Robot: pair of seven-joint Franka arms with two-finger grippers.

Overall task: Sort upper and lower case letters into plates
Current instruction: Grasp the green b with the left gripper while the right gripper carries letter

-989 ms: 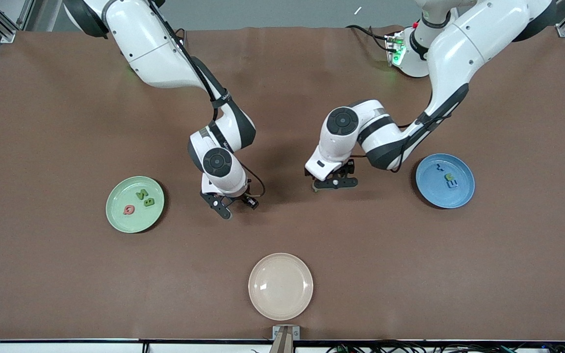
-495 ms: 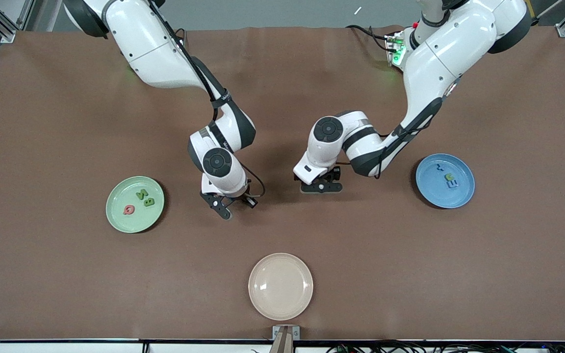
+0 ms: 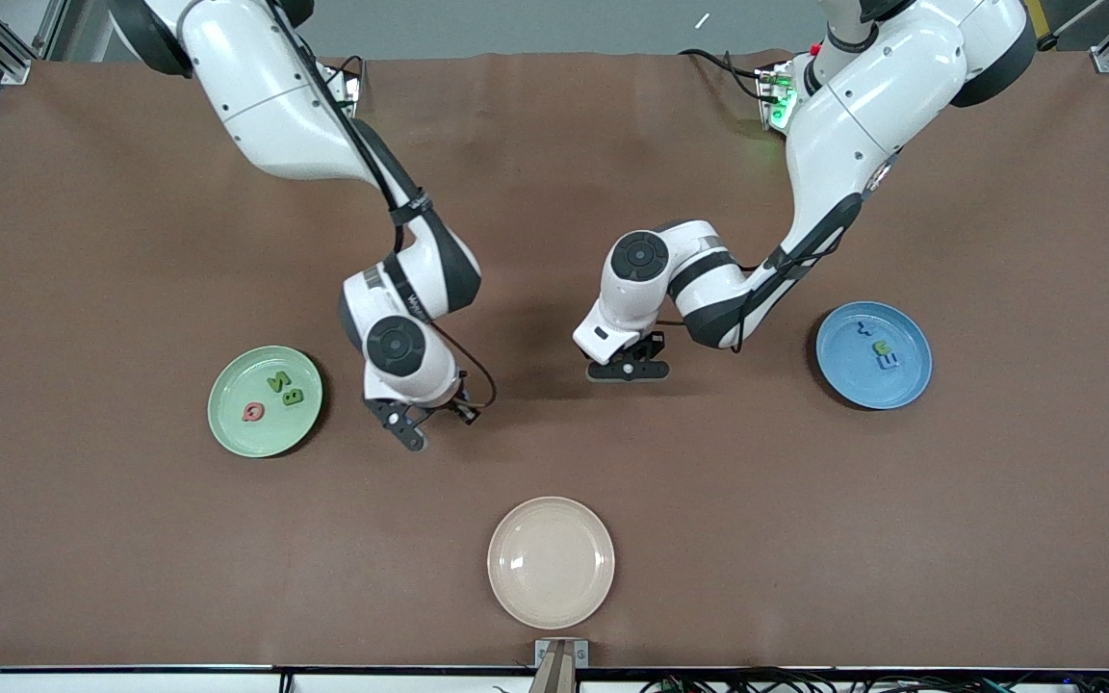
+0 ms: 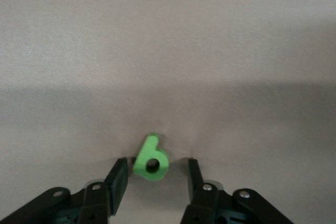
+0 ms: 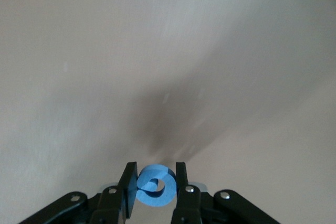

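Note:
The pale green plate [image 3: 227, 428] lies toward the right arm's end and holds a red letter [image 3: 252, 412] and two green letters [image 3: 285, 389]. The blue plate [image 3: 848, 380] lies toward the left arm's end with three small letters [image 3: 884, 348]. My right gripper [image 3: 413, 425] [image 5: 156, 169] is shut on a blue letter [image 5: 156, 187], above the table beside the green plate. My left gripper [image 3: 627, 371] [image 4: 154, 163] is open and low at the table's middle. A bright green letter [image 4: 151, 160] lies on the cloth between its fingers, touching neither. The front view hides it.
A cream-white plate [image 3: 551, 616] with nothing in it sits near the front edge, nearer the front camera than both grippers. Brown cloth [image 3: 805, 539] covers the table.
My right gripper has moved with the blue letter toward the green plate. My left gripper has shifted toward the table's middle and now straddles the green letter.

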